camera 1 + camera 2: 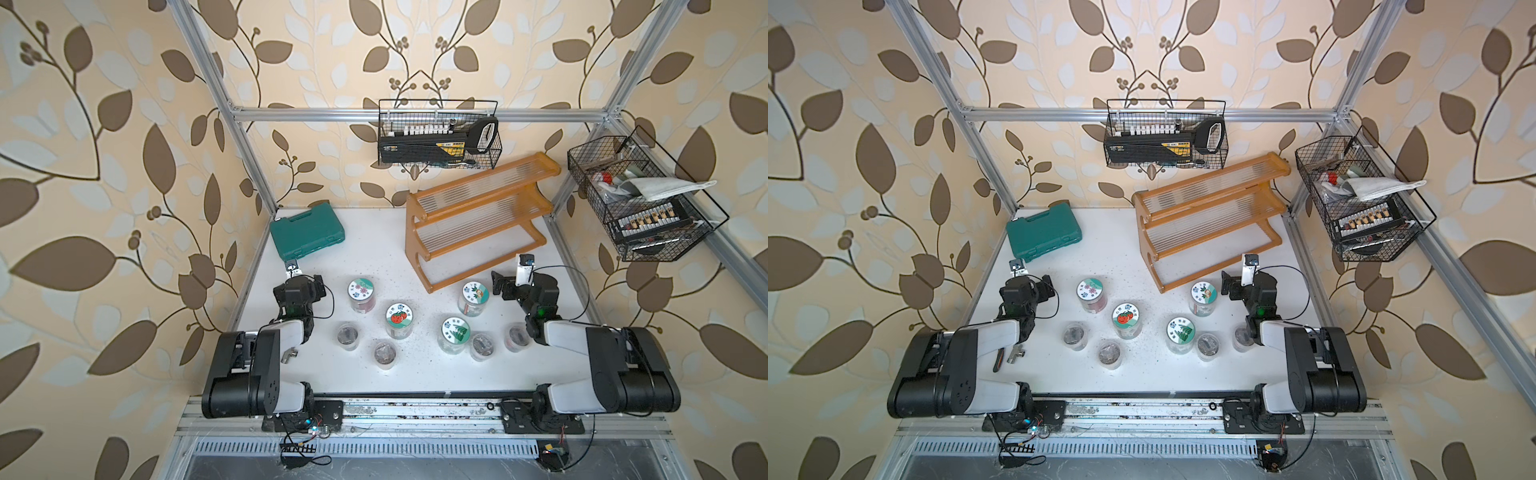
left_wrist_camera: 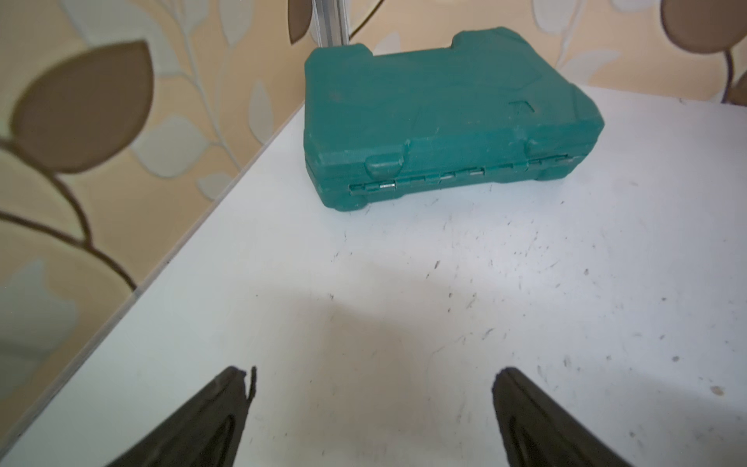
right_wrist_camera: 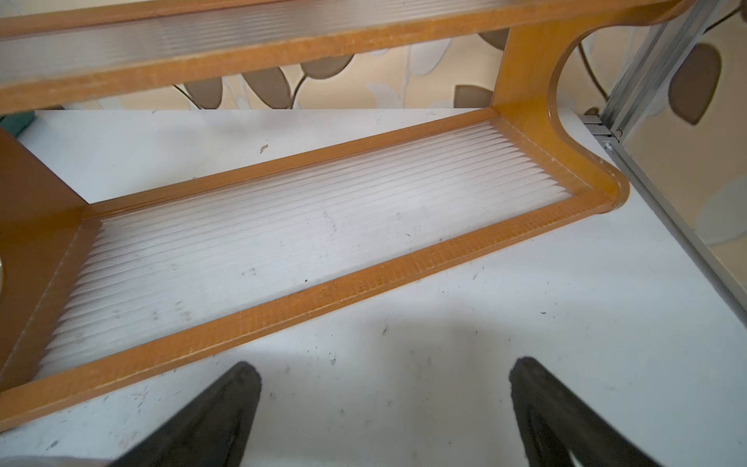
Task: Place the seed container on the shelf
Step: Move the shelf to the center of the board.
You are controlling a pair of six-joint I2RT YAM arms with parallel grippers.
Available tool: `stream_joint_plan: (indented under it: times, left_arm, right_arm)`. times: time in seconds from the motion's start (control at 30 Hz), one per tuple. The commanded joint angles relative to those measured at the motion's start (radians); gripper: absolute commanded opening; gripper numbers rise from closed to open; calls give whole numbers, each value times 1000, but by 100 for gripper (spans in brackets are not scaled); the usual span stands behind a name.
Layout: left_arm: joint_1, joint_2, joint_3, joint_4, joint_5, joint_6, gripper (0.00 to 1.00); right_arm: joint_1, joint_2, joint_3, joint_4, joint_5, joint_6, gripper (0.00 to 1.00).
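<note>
White tabletop (image 1: 374, 249): left gripper (image 2: 372, 372) and right gripper (image 3: 384, 364) spread, empty; seed container (image 1: 475, 297), a rigid, slick, probably light jar, suits clasping around its body.

White table (image 1: 374, 257), speckled w/ dark grit, is seen under everything; green case (image 2: 436, 113) is laid flat on it ahead of L claw (image 2: 372, 372); orange shelf (image 3: 364, 283) is stood on it just ahead of R claw (image 3: 384, 364), lowest tier nearest; btwn the claws, 4 picture-lidded jars (image 1: 397, 318) are stood upright, apart; 4 small clear pots (image 1: 347, 336) are set behind those, nearer the arm bases; a metal fitting (image 1: 291, 355) is seen behind L claw.
</note>
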Motion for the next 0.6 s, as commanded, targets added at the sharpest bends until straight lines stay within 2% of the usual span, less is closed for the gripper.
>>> stream_joint_plan:
  times: [0.0,0.13,0.23,0.37,0.47,0.57]
  left_arm:
    - [-35,-123,119,-195,-63,-41,98]
    - [-81,-202,323,-551,-120,-232,98]
    - [-141,-208,483,-761,-113,-311,98]
    - [-286,-192,650,-899,-57,-331,98]
    - [-366,-148,793,-1008,52,-406,98]
    - [-432,-71,944,-1109,162,-467,98]
  right_arm:
    - [2,-102,88,-200,19,16,99]
    - [2,-202,228,-502,53,137,99]
    - [2,-225,366,-753,45,271,99]
    - [2,-183,549,-1024,-118,342,99]
    - [19,-186,565,-1035,-250,418,99]
    - [90,-240,520,-965,-296,485,99]
